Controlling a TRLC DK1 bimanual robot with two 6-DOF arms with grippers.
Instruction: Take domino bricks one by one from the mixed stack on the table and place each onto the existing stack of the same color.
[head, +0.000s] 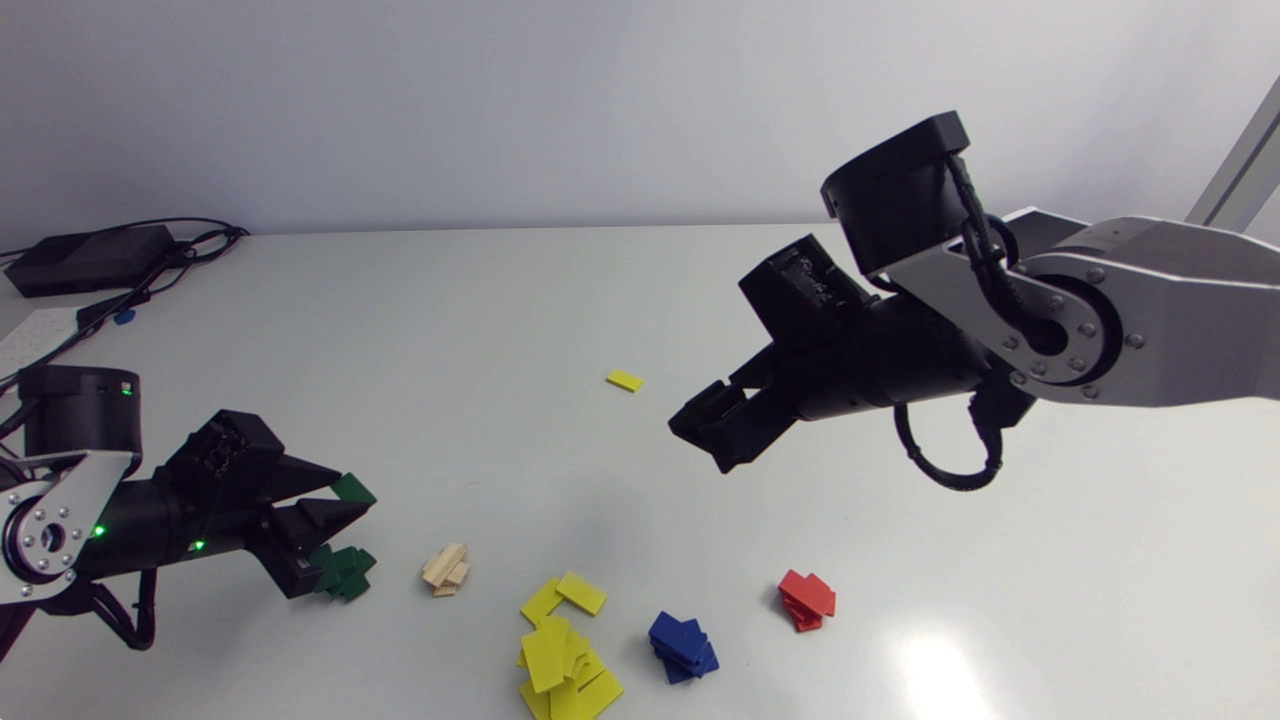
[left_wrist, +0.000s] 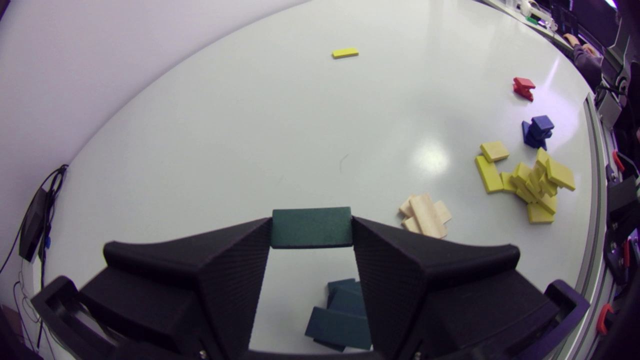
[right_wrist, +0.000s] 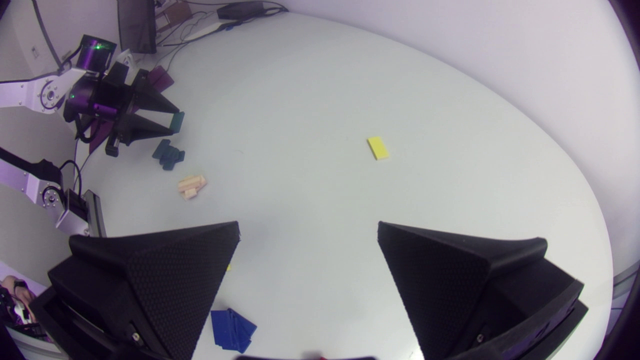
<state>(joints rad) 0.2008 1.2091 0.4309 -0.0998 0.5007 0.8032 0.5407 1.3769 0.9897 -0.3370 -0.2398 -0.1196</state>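
Note:
My left gripper (head: 345, 503) (left_wrist: 311, 231) is shut on a green brick (head: 353, 489) (left_wrist: 311, 227) held at its fingertips, just above the green stack (head: 342, 572) (left_wrist: 340, 320). My right gripper (head: 705, 425) (right_wrist: 308, 235) hangs open and empty above the table's middle. A single yellow brick (head: 625, 380) (right_wrist: 378, 148) (left_wrist: 345, 52) lies flat ahead of it. Along the front stand the wooden stack (head: 446, 570) (left_wrist: 426, 216), a loose yellow heap (head: 562, 650) (left_wrist: 532, 185), the blue stack (head: 682, 646) (right_wrist: 231, 330) and the red stack (head: 806, 599) (left_wrist: 523, 88).
A black box with cables (head: 95, 262) lies at the table's far left corner. A small blue piece (head: 124, 317) sits by the cables.

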